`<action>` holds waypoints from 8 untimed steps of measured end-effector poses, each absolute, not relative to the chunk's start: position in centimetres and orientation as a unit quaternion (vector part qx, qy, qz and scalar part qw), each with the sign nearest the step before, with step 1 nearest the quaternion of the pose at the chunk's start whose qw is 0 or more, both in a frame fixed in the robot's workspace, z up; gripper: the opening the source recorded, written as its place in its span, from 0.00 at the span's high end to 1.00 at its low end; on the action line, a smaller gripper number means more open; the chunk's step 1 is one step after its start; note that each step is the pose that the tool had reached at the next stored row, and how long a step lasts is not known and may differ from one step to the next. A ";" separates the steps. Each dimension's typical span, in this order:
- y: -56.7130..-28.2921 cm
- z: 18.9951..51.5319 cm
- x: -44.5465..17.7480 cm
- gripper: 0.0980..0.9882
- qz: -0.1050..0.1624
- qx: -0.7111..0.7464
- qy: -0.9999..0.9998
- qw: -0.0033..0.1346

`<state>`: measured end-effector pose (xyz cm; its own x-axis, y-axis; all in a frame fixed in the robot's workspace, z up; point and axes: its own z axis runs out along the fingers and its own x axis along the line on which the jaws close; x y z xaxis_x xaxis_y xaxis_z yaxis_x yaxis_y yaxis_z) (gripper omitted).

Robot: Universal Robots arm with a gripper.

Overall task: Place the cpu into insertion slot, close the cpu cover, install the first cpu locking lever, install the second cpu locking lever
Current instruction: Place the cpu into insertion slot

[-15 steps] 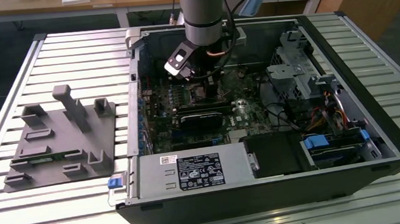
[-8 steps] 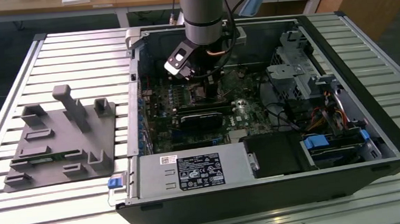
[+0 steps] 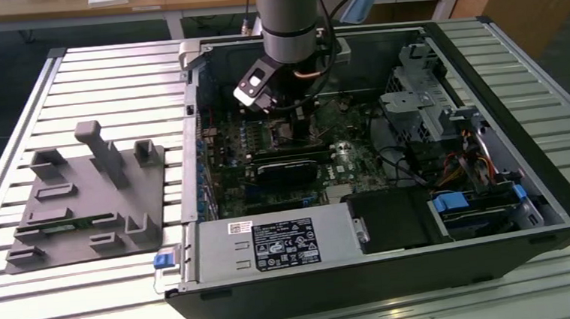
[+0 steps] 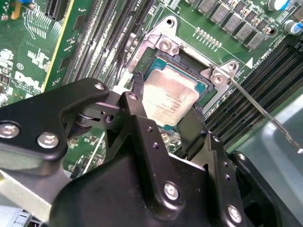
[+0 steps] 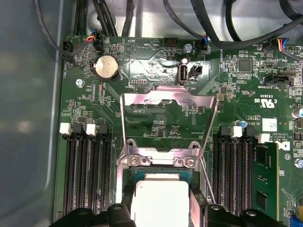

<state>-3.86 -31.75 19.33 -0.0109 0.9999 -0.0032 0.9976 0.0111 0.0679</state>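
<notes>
While cover [image 5: 168, 98] stands open: step one, placing cpu [image 4: 170, 97].
Jaws: pinching cpu by opposite edges.
Cpu: low in slot [image 4: 191, 64], apparently not yet released.
Need: chip flat and square in frame before release.

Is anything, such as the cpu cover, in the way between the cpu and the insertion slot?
Nothing visible is. The cpu cover stands swung open, away from the insertion slot, and the cpu is right at the slot with no part lying across it.
</notes>
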 end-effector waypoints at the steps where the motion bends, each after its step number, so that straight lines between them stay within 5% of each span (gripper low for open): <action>1: -31.7 19.3 -3.9 0.51 0.023 0.703 0.710 0.025; 8: -31.7 19.3 -3.9 0.51 0.023 0.703 0.711 0.025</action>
